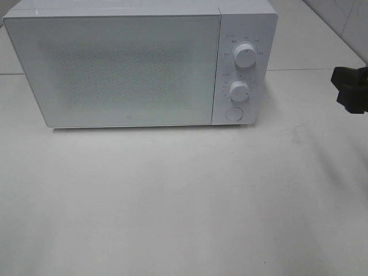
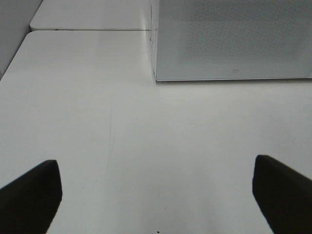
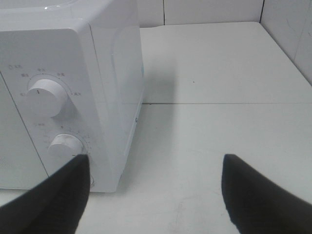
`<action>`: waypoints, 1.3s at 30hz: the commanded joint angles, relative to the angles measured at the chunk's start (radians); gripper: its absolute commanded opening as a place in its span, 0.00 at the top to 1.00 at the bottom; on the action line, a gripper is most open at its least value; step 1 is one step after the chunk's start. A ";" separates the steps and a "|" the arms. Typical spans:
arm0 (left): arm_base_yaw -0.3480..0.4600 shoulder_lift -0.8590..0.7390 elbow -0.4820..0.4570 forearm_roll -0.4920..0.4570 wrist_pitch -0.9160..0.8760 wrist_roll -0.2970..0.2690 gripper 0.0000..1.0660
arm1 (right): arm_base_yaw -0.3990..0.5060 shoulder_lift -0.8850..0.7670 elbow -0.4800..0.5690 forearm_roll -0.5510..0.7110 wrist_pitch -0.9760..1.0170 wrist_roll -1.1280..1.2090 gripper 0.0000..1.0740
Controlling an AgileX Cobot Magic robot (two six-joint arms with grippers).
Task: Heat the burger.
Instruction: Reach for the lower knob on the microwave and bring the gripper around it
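The burger is nowhere visible, perhaps behind the shut door of the microwave (image 1: 115,69). Left fingers (image 2: 29,195) and right fingers (image 3: 53,195) stand apart, empty. Near the microwave's lower knob (image 3: 66,145), the right fingers may slip or overturn it, overheating.

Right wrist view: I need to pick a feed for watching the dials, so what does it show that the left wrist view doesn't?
Only the right wrist view: the upper knob, the lower knob and the side wall of the microwave, framed by the open right gripper. Only the left wrist view: the lower corner of the closed door, framed by the open left gripper. Both: the white microwave standing on the white table, with nothing held.
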 commanded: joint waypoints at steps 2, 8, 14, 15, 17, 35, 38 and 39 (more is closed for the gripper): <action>0.004 -0.017 0.000 -0.006 0.000 0.001 0.08 | 0.000 0.039 0.037 0.070 -0.140 -0.060 0.31; 0.004 -0.017 0.000 -0.006 0.000 0.001 0.08 | 0.142 0.121 0.076 0.263 -0.265 -0.208 0.31; 0.004 -0.017 0.000 -0.006 0.000 0.001 0.08 | 0.319 0.206 0.075 0.472 -0.368 -0.349 0.31; 0.004 -0.017 0.000 -0.006 0.000 0.001 0.08 | 0.319 0.206 0.075 0.472 -0.368 -0.349 0.31; 0.004 -0.017 0.000 -0.006 0.000 0.001 0.08 | 0.402 0.247 0.074 0.570 -0.438 -0.375 0.31; 0.004 -0.017 0.000 -0.006 0.000 0.001 0.08 | 0.788 0.412 -0.037 0.940 -0.575 -0.511 0.31; 0.004 -0.017 0.000 -0.006 0.000 0.001 0.08 | 0.838 0.454 -0.094 0.994 -0.575 -0.539 0.31; 0.004 -0.017 0.000 -0.006 0.000 0.001 0.08 | 0.838 0.454 -0.094 0.994 -0.575 -0.539 0.31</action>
